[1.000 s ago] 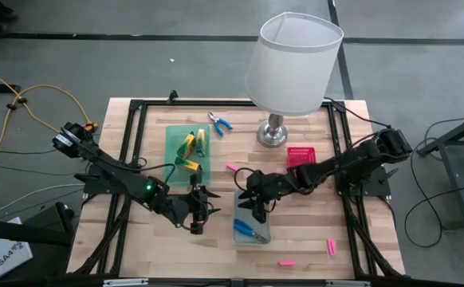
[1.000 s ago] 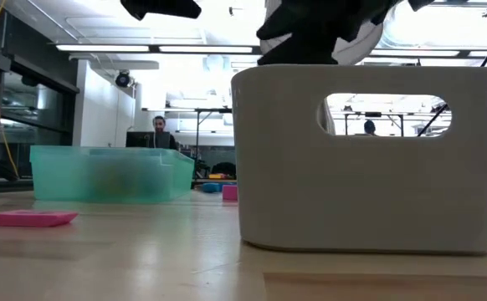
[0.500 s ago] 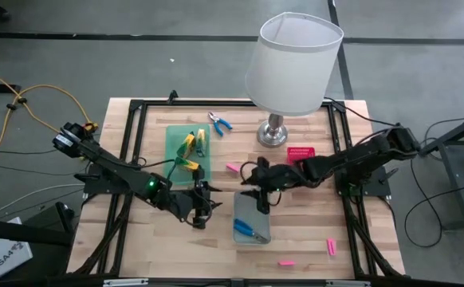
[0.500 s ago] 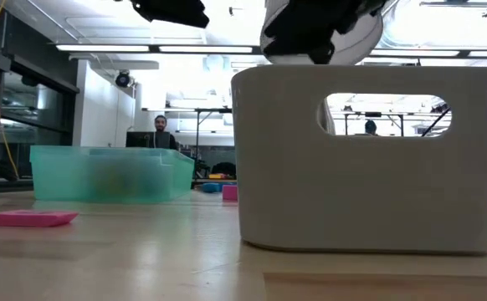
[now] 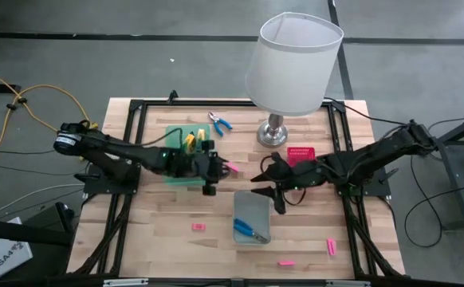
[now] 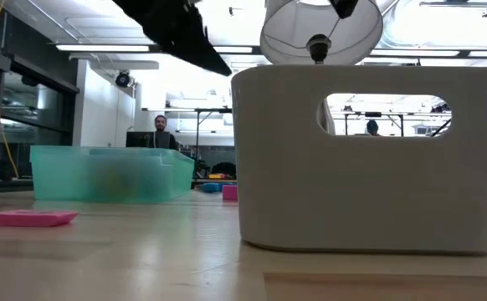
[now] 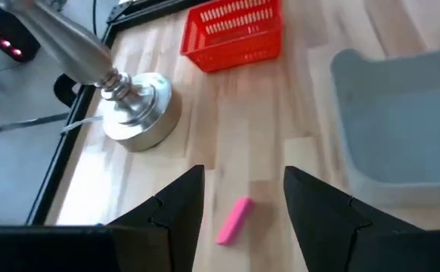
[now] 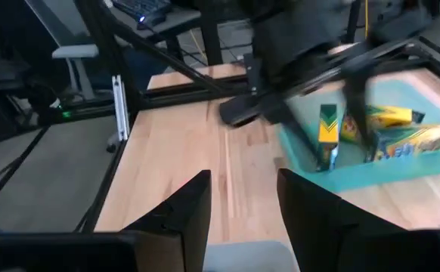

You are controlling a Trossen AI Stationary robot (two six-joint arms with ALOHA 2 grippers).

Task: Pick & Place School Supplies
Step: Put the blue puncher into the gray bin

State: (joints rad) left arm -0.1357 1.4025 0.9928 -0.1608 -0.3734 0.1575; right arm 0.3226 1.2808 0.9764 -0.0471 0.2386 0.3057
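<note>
4 pink bars [image 5: 232,168], 2 pliers [image 5: 220,123], approx 3 yel-grn pcs [image 5: 189,143].

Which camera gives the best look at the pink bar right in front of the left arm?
The left wrist view: the pink bar lies on bare wood between the open left pincer fingers. The high view shows it only as a speck. The right wrist view doesn't show it, and in the low view I can't pick it out.

The left hand [image 5: 214,169] has moved from the front of the worktop up to the right edge of the green tray [image 5: 171,137]. A pink bar [image 5: 198,227] now lies where it was. The right hand [image 5: 269,178] has left the grey tray [image 5: 252,212] and moved back toward the red basket [image 5: 300,155].
</note>
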